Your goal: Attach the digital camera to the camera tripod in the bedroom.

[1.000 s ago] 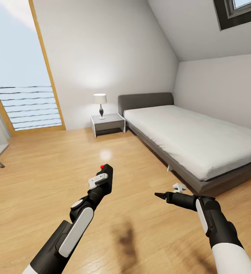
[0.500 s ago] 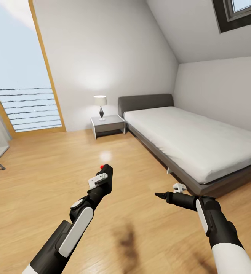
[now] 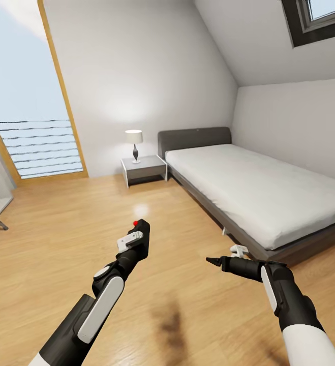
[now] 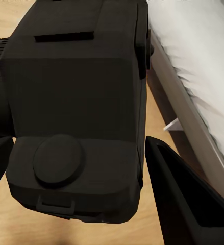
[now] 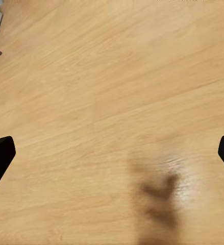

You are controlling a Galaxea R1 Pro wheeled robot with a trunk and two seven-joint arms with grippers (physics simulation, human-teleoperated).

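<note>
Left gripper [image 3: 139,239]: raised over the floor, its fingers [image 4: 180,196] closed on the digital camera [image 4: 76,107], red dot on top.
Right gripper [image 5: 112,153]: fingers spread wide with nothing between them, held over bare planks.
Floor [image 3: 50,239]: light wood, a dark shadow under the arms.
Bed [image 3: 259,188]: grey frame, white mattress, along the right wall.
Nightstand [image 3: 143,168]: beside the headboard, carrying a lamp [image 3: 134,144].
Window [image 3: 25,101]: tall, wood-framed, far left.
</note>
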